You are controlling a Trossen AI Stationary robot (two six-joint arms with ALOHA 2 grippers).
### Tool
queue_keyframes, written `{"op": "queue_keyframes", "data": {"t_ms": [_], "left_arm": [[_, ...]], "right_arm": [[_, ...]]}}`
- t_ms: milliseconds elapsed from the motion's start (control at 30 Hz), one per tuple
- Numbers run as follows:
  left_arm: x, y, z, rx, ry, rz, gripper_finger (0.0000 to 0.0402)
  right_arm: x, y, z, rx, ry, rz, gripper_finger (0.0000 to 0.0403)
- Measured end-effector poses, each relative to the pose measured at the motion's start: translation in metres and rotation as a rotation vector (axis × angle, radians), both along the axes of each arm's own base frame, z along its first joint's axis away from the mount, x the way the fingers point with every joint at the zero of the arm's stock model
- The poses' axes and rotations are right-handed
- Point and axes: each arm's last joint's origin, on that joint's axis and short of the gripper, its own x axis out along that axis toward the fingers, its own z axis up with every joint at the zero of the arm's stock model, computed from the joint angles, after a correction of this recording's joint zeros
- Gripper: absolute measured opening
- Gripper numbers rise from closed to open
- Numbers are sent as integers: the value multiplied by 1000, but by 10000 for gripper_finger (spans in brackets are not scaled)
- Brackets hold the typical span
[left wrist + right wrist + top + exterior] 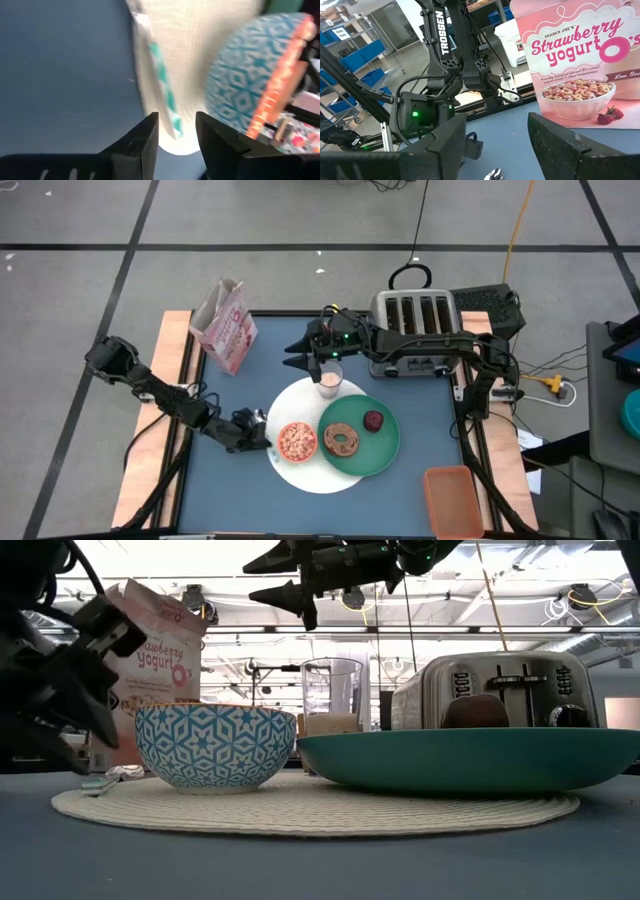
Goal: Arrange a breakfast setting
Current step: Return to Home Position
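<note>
1. From above, my left claw (262, 428) sat low over the blue table (230, 480). It was at the left edge of the white round mat (318, 475), just beside the bowl (297, 442) of cereal. The green plate (385, 450) lay on the mat's right half, right beside the bowl. On it the bagel (344, 440) and the dark red fruit (373, 420) sat side by side. The glass of milk (330, 383) stood at the mat's far edge. My right claw (293, 356) hung just beyond the glass, between the cereal box (226, 325) and the toaster (413, 320). An orange container (453, 498) sat well apart, at the near right corner.
2. From table height, the bowl and the plate stood next to each other on the mat, with the glass behind them. The spoon (112, 776) lay at the mat's edge, left of the bowl and under my left claw. My right claw hung high above the glass.
3. Past my left wrist, my fingers (142, 142) were spread with a clear gap and pinched nothing. The spoon's green-patterned handle lay on the mat's edge below them, beside the bowl.
4. Past my right wrist, my fingers (445, 142) were wide apart and empty. The cereal box stood ahead of them.
</note>
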Motion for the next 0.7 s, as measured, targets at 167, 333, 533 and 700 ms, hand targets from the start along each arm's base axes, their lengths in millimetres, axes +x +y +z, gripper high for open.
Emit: {"op": "queue_keyframes", "data": {"t_ms": [167,333,533,700], "left_arm": [[4,-2,6,-1,-79,-18,136],[8,-3,11,10,-146,-25,136],[12,-5,20,27,-257,-26,136],[16,-5,30,74,-372,-15,136]], "right_arm": [[0,0,0,0,0,0,208],[0,0,0,0,0,0,208],[0,0,0,0,0,0,208],[0,0,0,-1,-3,0,208]]}}
